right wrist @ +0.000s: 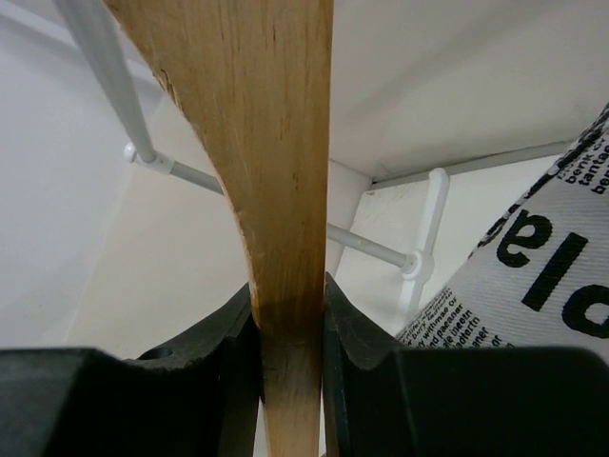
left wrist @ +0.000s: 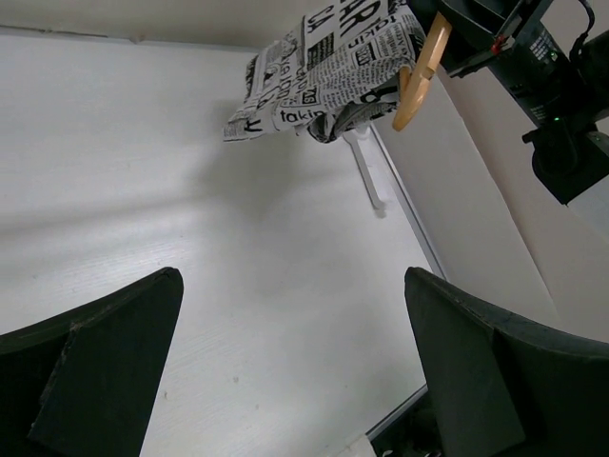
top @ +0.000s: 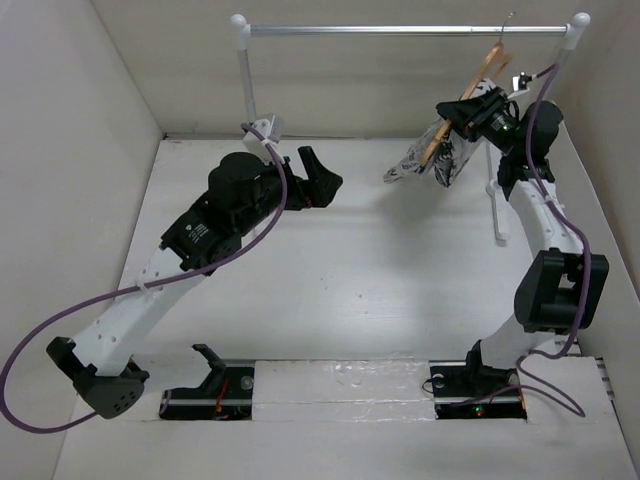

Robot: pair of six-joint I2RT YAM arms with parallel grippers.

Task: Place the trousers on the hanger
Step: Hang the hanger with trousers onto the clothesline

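The newspaper-print trousers [top: 432, 158] hang folded over the tan wooden hanger [top: 462, 92] near the right end of the silver rail; its metal hook is up by the rail. My right gripper [top: 470, 108] is shut on the hanger's wooden arm, which fills the right wrist view [right wrist: 276, 190] with the trousers [right wrist: 542, 276] at its right edge. My left gripper [top: 320, 180] is open and empty over the table's middle left. In the left wrist view the trousers [left wrist: 324, 67] and hanger [left wrist: 423, 71] are far ahead between my fingers [left wrist: 105, 362].
The silver rail [top: 400, 30] on white posts [top: 243, 70] spans the back. Its right post foot [top: 497, 210] lies on the table under the hanger. Pale walls close in left, right and behind.
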